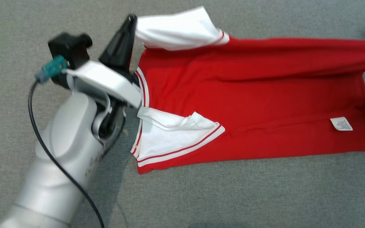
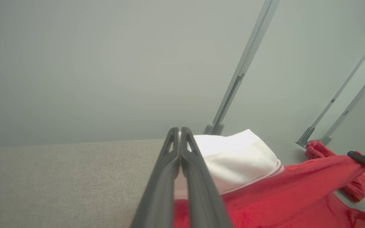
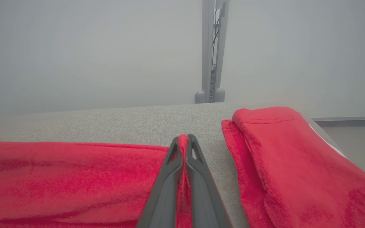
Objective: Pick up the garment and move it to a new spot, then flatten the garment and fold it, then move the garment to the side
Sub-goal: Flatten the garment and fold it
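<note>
The garment [image 1: 249,95], a red shirt with white sleeves and red-and-white striped trim, lies spread over the grey cloth-covered surface [image 1: 233,196] in front of me. Its neck end is towards my left and its hem towards my right.

My left gripper [image 1: 131,19] has its two fingers pressed together on the edge of the far white sleeve [image 1: 176,30], which is lifted off the surface and curls back over the shoulder. The near white sleeve [image 1: 173,142] lies folded in on the red body. My right gripper [image 3: 184,141] is closed too, with a ridge of red cloth pinched between its tips.

From my head I see most of the shirt, my pale left forearm [image 1: 62,152] and a black cable [image 1: 29,104] looping beside it. My left wrist view gives my shut fingers [image 2: 163,177] close up with the raised sleeve just beside them. Behind the surface there is a pale wall [image 2: 74,63] with grey metal posts [image 2: 242,63]. My right wrist view brings in a second red bundle [image 3: 280,158] lying just beside the shirt, with a strip of bare grey surface between them. I cannot tell whether it is a separate piece.

A small white care label [image 1: 341,123] sits on the red cloth near the hem, on the side nearest me. Its print is too small to read.
</note>
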Controlling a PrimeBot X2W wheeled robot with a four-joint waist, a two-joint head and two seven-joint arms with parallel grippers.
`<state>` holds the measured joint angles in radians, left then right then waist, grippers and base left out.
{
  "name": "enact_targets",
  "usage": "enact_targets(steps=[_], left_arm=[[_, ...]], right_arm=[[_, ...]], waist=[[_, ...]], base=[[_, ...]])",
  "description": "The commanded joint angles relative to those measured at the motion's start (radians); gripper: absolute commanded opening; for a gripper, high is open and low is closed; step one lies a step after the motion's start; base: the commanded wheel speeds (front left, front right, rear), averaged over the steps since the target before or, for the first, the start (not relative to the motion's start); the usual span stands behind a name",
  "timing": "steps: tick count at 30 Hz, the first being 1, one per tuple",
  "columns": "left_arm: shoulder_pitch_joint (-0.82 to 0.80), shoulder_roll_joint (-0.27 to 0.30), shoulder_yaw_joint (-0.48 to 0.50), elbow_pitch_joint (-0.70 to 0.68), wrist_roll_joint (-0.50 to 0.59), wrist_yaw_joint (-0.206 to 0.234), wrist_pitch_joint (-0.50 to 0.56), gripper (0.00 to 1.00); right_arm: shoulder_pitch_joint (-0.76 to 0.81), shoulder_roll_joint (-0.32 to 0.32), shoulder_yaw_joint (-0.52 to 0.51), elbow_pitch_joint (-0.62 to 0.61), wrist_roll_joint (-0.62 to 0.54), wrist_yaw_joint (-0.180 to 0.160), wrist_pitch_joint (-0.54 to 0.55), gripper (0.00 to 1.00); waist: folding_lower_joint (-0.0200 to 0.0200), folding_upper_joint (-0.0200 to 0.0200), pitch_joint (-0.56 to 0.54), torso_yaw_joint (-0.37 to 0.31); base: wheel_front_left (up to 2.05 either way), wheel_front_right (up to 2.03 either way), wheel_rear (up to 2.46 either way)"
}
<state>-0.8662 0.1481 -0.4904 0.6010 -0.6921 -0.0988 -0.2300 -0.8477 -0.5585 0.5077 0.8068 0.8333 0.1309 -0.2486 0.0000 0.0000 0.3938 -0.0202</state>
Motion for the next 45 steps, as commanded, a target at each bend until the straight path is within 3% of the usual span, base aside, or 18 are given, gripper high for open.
enact_targets(steps=[1, 8, 17, 35, 38, 41, 42, 43, 44, 45], left_arm=[[0.057, 0.038, 0.029, -0.080, -0.020, 0.020, 0.002, 0.00], [0.253, 0.062, 0.017, -0.288, -0.050, 0.076, 0.042, 0.00], [0.404, 0.063, 0.004, -0.422, -0.093, 0.127, 0.088, 0.00], [0.574, 0.072, -0.036, -0.451, -0.099, 0.222, 0.129, 0.00], [0.586, 0.073, -0.042, -0.451, -0.100, 0.221, 0.128, 0.00], [0.590, 0.076, -0.050, -0.442, -0.093, 0.220, 0.124, 0.00], [0.590, 0.076, -0.052, -0.437, -0.090, 0.221, 0.123, 0.00], [0.589, 0.074, -0.053, -0.431, -0.087, 0.222, 0.119, 0.06], [0.588, 0.073, -0.054, -0.425, -0.085, 0.223, 0.117, 0.34], [0.587, 0.071, -0.056, -0.419, -0.085, 0.223, 0.115, 1.00]], right_arm=[[0.090, -0.028, -0.022, -0.047, -0.031, 0.000, -0.013, 0.00], [0.256, -0.023, -0.117, -0.155, -0.115, 0.000, -0.013, 0.00], [0.368, 0.006, -0.182, -0.190, -0.184, 0.000, -0.013, 0.00], [0.505, 0.058, -0.289, -0.177, -0.293, 0.000, -0.013, 0.00], [0.516, 0.074, -0.304, -0.171, -0.306, 0.000, -0.013, 0.16], [0.523, 0.090, -0.321, -0.162, -0.323, 0.000, -0.013, 0.45], [0.525, 0.095, -0.325, -0.158, -0.328, 0.000, -0.013, 1.00], [0.526, 0.099, -0.333, -0.155, -0.333, 0.000, -0.013, 1.00], [0.526, 0.105, -0.340, -0.152, -0.337, 0.000, -0.013, 1.00], [0.527, 0.111, -0.349, -0.152, -0.341, 0.000, -0.013, 1.00]], waist=[[0.0000, 0.0000, -0.036, 0.016], [0.0000, 0.0000, -0.062, 0.036], [0.0000, 0.0000, -0.084, 0.035], [0.0000, 0.0000, -0.094, 0.030], [0.0000, 0.0000, -0.094, 0.031], [0.0000, 0.0000, -0.098, 0.035], [0.0000, 0.0000, -0.100, 0.035], [0.0000, 0.0000, -0.103, 0.036], [0.0000, 0.0000, -0.106, 0.036], [0.0000, 0.0000, -0.109, 0.036]], base=[[0.00, 0.00, 0.00], [0.00, 0.00, 0.00], [0.00, 0.00, 0.00], [0.00, 0.00, 0.00], [0.00, 0.00, 0.00], [0.00, 0.00, 0.00], [0.00, 0.00, 0.00], [0.00, 0.00, 0.00], [0.00, 0.00, 0.00], [0.00, 0.00, 0.00]])
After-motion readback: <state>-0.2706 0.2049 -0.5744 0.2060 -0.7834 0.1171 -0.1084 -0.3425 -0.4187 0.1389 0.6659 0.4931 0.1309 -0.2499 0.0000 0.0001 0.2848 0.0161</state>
